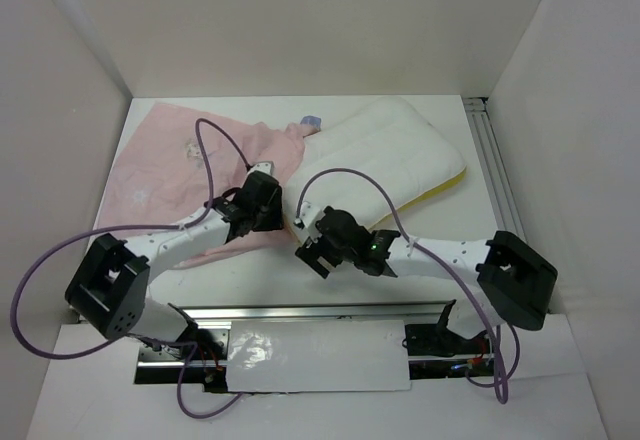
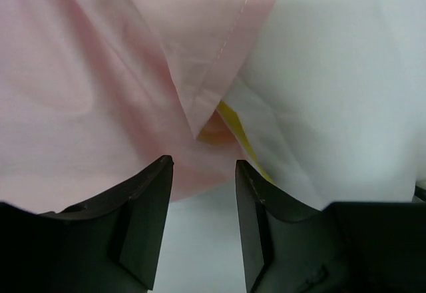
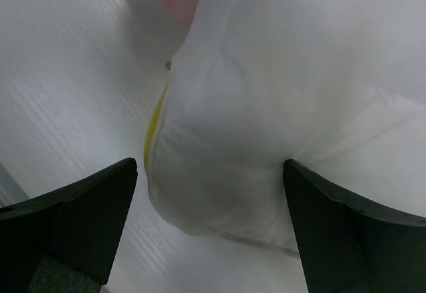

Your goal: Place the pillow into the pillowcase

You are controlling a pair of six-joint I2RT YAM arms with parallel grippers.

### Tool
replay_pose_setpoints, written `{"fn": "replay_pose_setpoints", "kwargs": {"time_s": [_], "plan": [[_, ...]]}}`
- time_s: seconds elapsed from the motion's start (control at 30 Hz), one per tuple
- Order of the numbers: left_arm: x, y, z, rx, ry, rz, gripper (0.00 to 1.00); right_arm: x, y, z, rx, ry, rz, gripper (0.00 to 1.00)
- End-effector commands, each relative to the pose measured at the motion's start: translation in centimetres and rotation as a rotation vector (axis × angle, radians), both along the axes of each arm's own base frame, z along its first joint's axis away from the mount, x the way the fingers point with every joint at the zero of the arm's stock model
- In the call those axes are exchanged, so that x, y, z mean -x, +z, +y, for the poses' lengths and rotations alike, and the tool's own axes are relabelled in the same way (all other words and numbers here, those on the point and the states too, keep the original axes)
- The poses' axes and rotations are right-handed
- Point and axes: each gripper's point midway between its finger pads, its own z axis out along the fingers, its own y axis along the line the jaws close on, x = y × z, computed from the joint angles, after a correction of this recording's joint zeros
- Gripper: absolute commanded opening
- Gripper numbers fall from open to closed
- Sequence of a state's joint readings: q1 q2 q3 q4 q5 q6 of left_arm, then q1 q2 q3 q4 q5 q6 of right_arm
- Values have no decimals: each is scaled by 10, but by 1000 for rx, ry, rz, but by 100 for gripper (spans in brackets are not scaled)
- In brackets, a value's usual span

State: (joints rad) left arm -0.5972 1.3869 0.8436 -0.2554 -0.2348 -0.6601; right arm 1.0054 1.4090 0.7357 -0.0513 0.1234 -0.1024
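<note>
Pillowcase (image 1: 170,165): upper left of the top view, flat on the counter (image 1: 460,215), pink side up. Its long axis is roughly left-right and its right edge meets the pillow.

Left arm (image 1: 170,245): runs from lower left up and right to frame centre, wrist over the pillowcase's lower right corner. Left end effector (image 2: 203,165): fingers apart, nothing between them, aimed at the hem corner where pink fabric overlaps the pillow's yellow seam.

Pillow (image 1: 385,150): upper centre-right, long axis diagonal from lower left to upper right. Yellow piping (image 1: 445,185) shows on the lower right edge.

Right arm (image 1: 450,255): comes in from lower right, pointing left. Right end effector (image 3: 208,170): wide open, pillow corner bulging between the fingers; contact unclear.
</note>
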Motion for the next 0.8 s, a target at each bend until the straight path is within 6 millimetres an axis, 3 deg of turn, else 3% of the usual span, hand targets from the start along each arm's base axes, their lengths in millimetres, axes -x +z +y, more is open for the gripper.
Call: {"fn": "replay_pose_setpoints", "kwargs": {"time_s": [0.0,0.07,0.1,0.13,0.27,0.33,0.4,0.43,0.47,0.6,0.63,0.67,0.7,0.73,0.77], "plan": [[-27,11,-10,24,53,-62,55,-9,-8,2,23,-27,-2,96],[-30,2,-11,7,67,-43,51,-21,-10,0,7,-75,-4,83],[-34,2,-11,0,81,-40,50,-27,-8,-1,-13,-114,-6,52],[-32,-7,-7,-28,89,-19,48,-32,2,4,-56,-131,-28,36],[-46,-5,-4,-57,145,-35,37,-27,17,11,-129,-94,-17,12],[-52,-1,-6,-58,153,-47,18,-28,30,16,-177,-90,-31,0],[-55,0,-3,-77,169,-55,2,-33,38,16,-221,-112,-45,0],[-56,0,-3,-77,169,-56,0,-36,47,18,-245,-118,-67,0],[-59,4,-3,-77,176,-68,0,-39,51,18,-265,-142,-75,0],[-45,27,-10,-48,112,-146,0,-74,102,16,-416,-283,-188,0],[-38,25,-9,-44,84,-136,0,-79,112,17,-451,-314,-201,0],[-32,40,-14,-6,63,-164,0,-86,122,16,-477,-326,-219,0],[-26,42,-13,-4,42,-159,0,-91,135,22,-521,-324,-243,0],[-14,41,-20,5,-29,-149,0,-92,137,25,-542,-327,-244,0],[-7,57,-24,39,-63,-180,0,-95,147,32,-580,-317,-249,0]]}}
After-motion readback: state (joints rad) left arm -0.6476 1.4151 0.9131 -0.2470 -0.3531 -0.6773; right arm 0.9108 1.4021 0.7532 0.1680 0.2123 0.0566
